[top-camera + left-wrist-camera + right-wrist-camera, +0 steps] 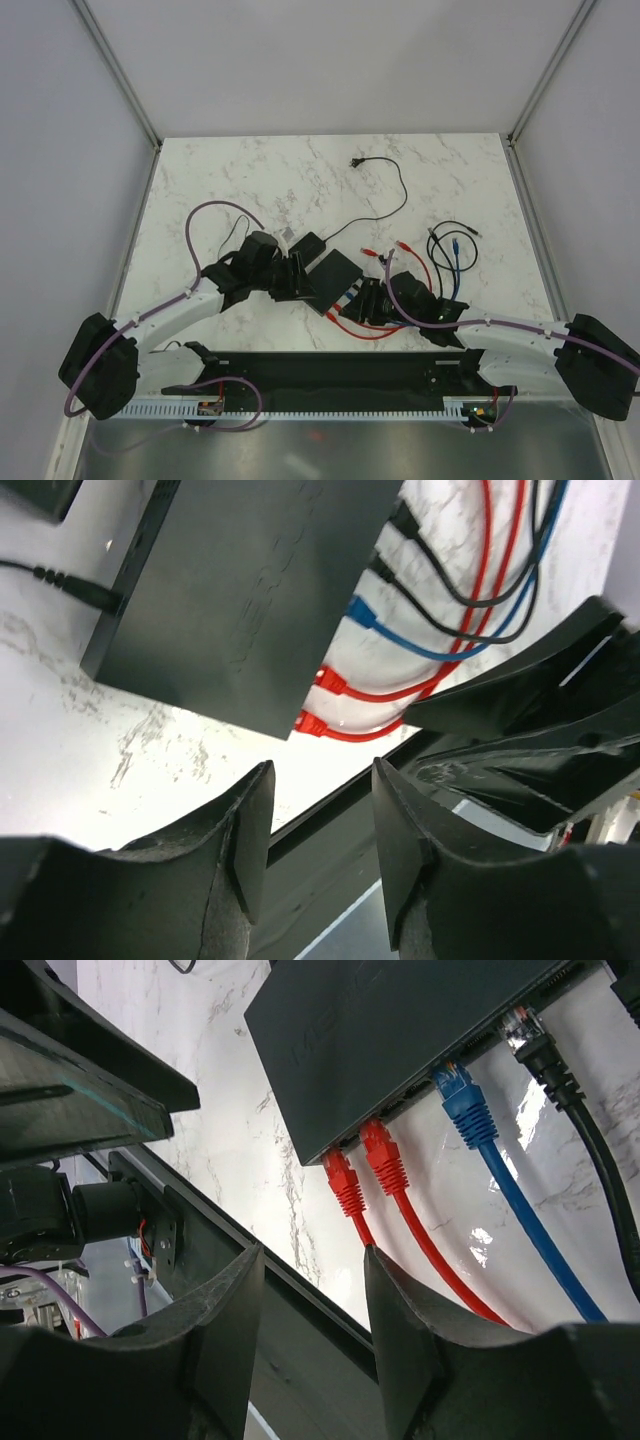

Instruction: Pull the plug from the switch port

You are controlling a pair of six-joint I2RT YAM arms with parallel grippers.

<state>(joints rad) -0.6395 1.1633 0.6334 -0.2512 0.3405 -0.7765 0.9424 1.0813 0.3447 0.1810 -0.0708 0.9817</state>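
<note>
The red plugs (362,1165) are sitting in the switch (335,277); nothing is pulled yet. The left claw (322,780) at its 9 o'clock and the right claw (313,1265) at 4 o'clock are hovering half-open, empty.

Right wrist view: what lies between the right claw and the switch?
Two red plugs seated in the switch, their cables running toward the right claw over the marble table. The right wrist view shows it.
</note>
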